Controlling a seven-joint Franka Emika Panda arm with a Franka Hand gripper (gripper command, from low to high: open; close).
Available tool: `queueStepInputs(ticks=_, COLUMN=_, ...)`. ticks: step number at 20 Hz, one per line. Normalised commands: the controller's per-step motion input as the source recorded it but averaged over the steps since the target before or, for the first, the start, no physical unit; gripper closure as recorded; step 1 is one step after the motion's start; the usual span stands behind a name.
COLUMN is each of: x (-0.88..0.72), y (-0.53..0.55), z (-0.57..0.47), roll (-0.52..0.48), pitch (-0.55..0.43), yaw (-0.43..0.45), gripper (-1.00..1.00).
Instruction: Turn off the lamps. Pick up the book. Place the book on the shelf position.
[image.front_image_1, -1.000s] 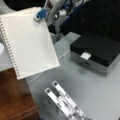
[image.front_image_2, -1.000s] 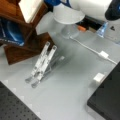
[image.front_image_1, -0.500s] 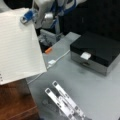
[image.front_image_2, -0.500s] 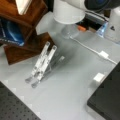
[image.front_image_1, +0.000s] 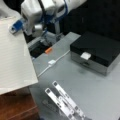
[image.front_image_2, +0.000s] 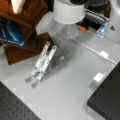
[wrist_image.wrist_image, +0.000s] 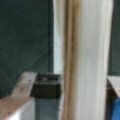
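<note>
In a front view, the large flat white rectangular book (image.front_image_1: 13, 55) with faint fine lines across its open page fills that view's left side, held up in the air and tilted, its lower edge hanging over the dark reddish-brown glossy wooden block (image.front_image_1: 17, 106) at the bottom left. The white and blue gripper (image.front_image_1: 18, 25) of the arm sits at the book's top edge, closed on that edge; one finger, blue with a grey tip, shows against the book's page. On the grey table (image.front_image_1: 100, 92) stand a black-topped silver box (image.front_image_1: 96, 51) at the right with a small white tab at its front, a bare metal slatted rack (image.front_image_1: 63, 101) at the bottom, and a thin white cable with a small white switch (image.front_image_1: 51, 62) running between them. A small orange piece (image.front_image_1: 48, 50) lies near the table's far edge.

In a front view taken from the opposite side, the wooden block (image.front_image_2: 23, 46) is at the top left, and a cream edge of the book (image.front_image_2: 17, 5) shows at the top left corner above it. A white round lamp (image.front_image_2: 68, 11) is at the top middle. The metal rack (image.front_image_2: 42, 62) leans just beside the block, the switch (image.front_image_2: 103, 54) lies on its cable at the right, and the box's black top (image.front_image_2: 107, 100) fills the bottom right corner.

In the wrist view, the book's white edge (wrist_image.wrist_image: 87, 60), with a brownish streak down it, stands upright through the middle of the frame, close to the camera, against a dark background.
</note>
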Motion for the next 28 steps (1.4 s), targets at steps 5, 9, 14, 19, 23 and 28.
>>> queueStepInputs(ticks=5, x=-0.53, y=-0.15, z=-0.07, roll=-0.017, pitch=0.021, yaw=0.34, gripper=1.0)
queueStepInputs(ticks=9, x=-0.47, y=-0.07, z=-0.14, roll=0.014, pitch=-0.021, yaw=0.288, gripper=1.0)
queueStepInputs(ticks=14, x=-0.37, y=-0.1, z=-0.16, roll=0.035, pitch=-0.092, yaw=0.261, gripper=1.0)
queueStepInputs(ticks=19, x=-0.3, y=-0.15, z=-0.11, roll=0.029, pitch=-0.15, yaw=0.246, gripper=1.0)
queueStepInputs(ticks=23, x=-0.27, y=-0.11, z=-0.11, roll=-0.009, pitch=-0.161, yaw=0.209, gripper=1.0)
queueStepInputs(ticks=28, x=-0.27, y=-0.06, z=-0.12, roll=-0.009, pitch=-0.135, yaw=0.171, gripper=1.0)
